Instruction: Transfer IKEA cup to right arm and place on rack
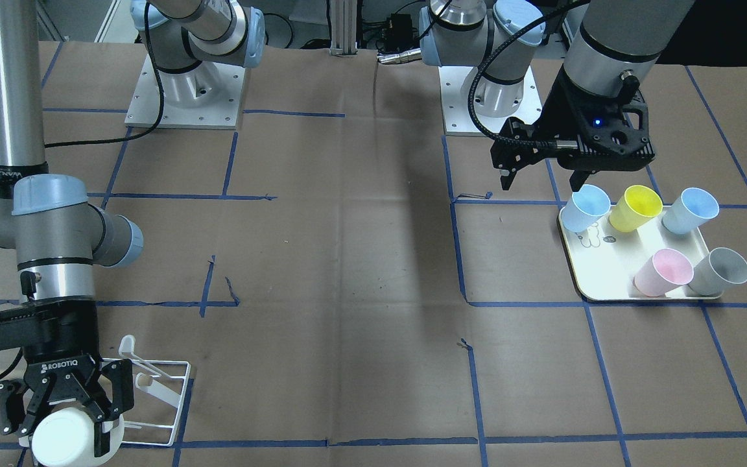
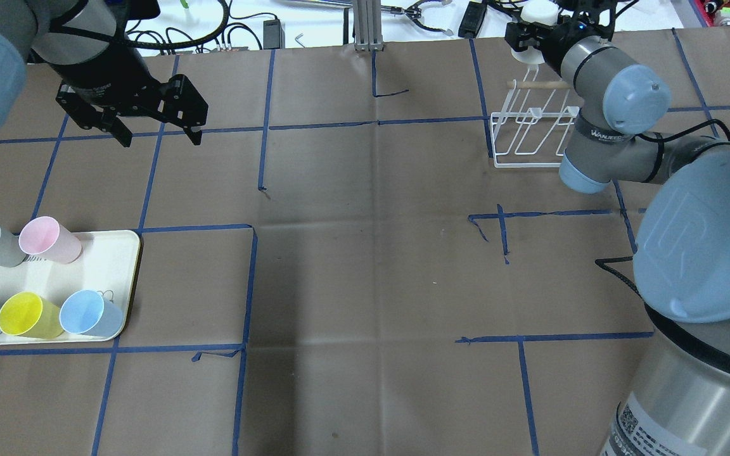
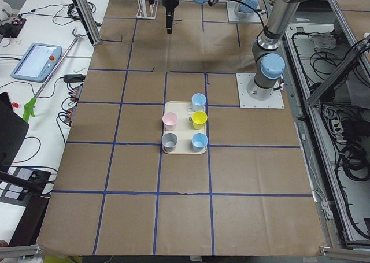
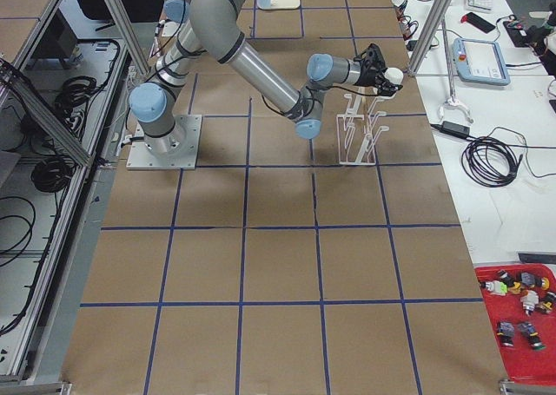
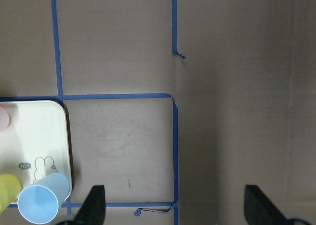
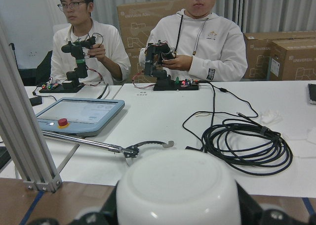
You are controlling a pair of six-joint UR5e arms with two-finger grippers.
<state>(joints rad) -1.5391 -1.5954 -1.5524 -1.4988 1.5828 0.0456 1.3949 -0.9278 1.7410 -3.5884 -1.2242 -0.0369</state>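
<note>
Hovering base-up just above the rack's (image 1: 142, 381) outer prongs, the cup (image 1: 62, 444) sits clamped in the right claw (image 1: 65, 425); the left claw (image 1: 542, 176) hangs open, well apart.

White cup (image 1: 62, 447), inverted in the right gripper's (image 1: 64, 429) grasp, hovers at the white wire rack's (image 1: 165, 392) eight o'clock.

Blue cup (image 5: 38, 205) at tray's (image 5: 49, 131) corner; fingers (image 5: 94, 205) — spread wide.

Brown table (image 2: 365, 266) w/ blue tape (image 2: 314, 125); white bench (image 6: 163, 116).
</note>
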